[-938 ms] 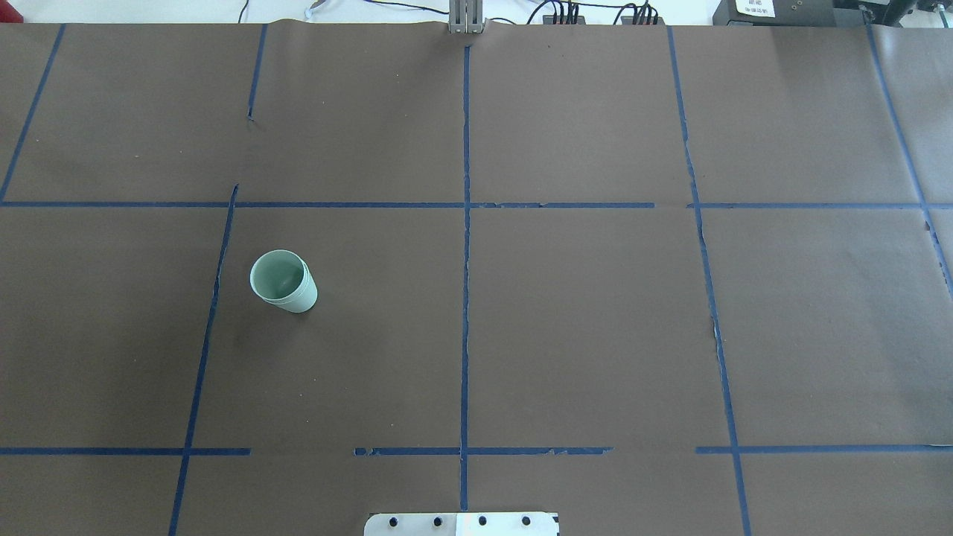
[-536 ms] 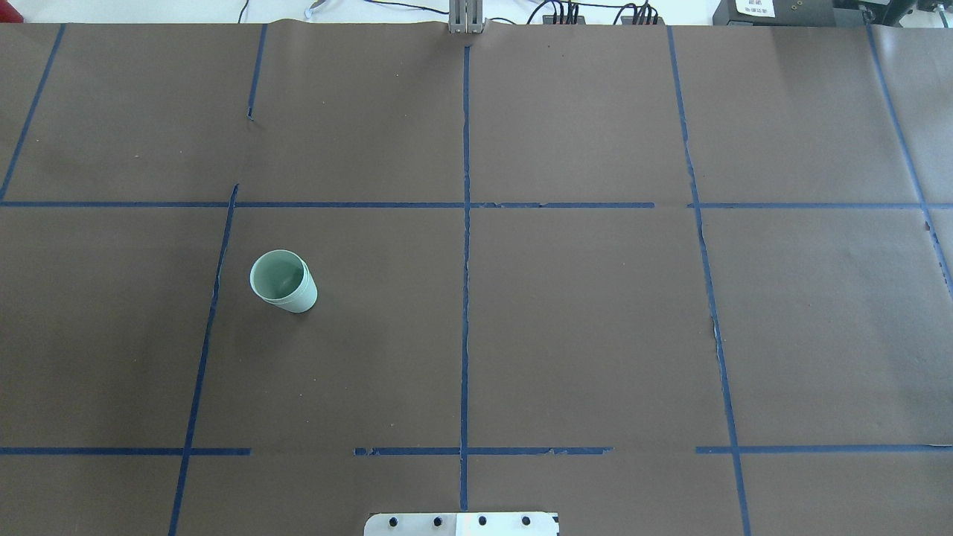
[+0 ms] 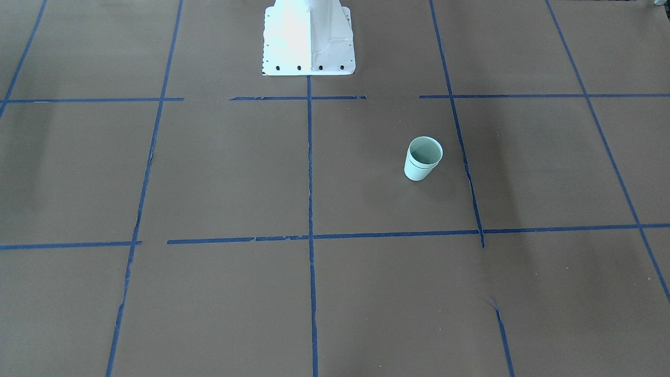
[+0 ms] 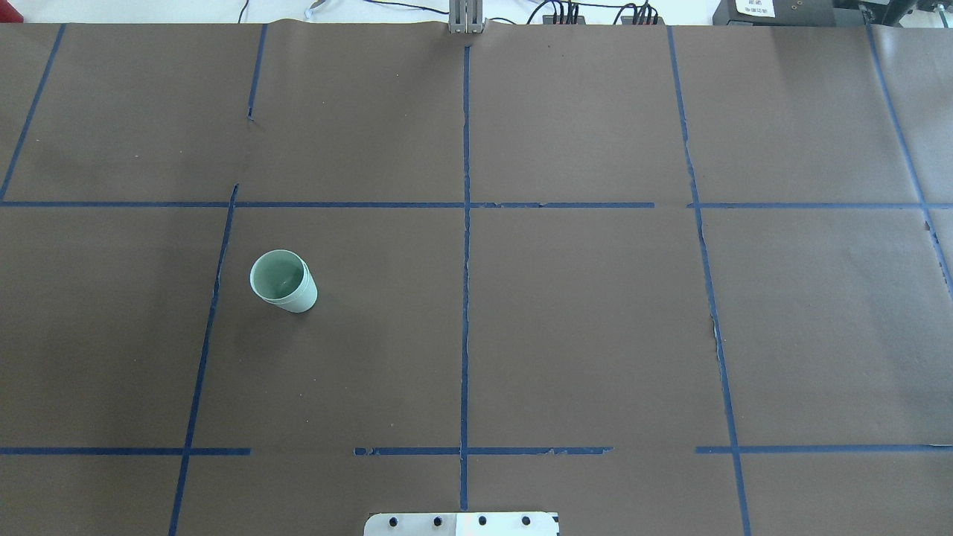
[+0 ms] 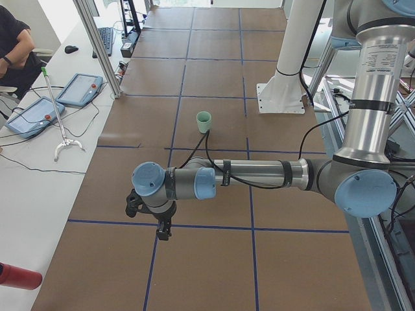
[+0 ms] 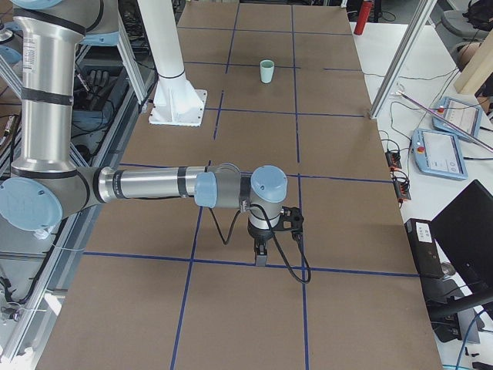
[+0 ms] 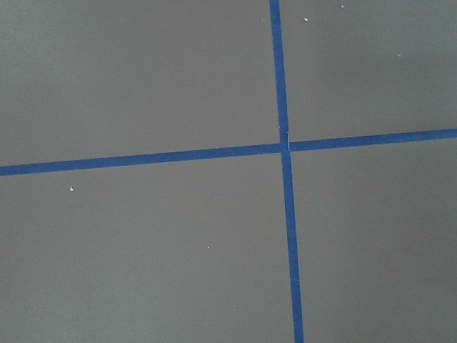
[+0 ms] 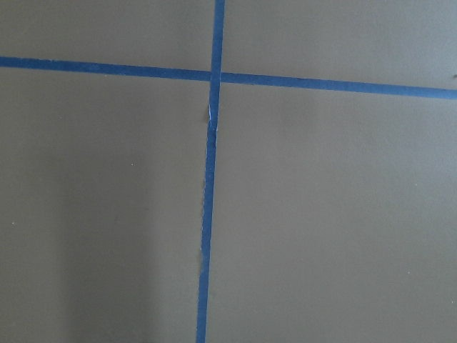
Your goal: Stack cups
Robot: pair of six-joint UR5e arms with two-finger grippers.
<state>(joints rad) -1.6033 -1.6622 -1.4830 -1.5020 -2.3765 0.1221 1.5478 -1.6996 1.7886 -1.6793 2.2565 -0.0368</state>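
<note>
Finds the cups [image 4: 283, 281] already nested, one inside the other, upright on the worktop [image 4: 595, 335], long axis vertical, rims up. Places that stack well apart from the left gripper [image 5: 163, 230], off toward the worktop's middle, and farther still from the right gripper [image 6: 261, 256]. Cannot tell whether either pair of jaws is released or clenched. Judged as stacked and done, with the left gripper nearer for any correction.
</note>
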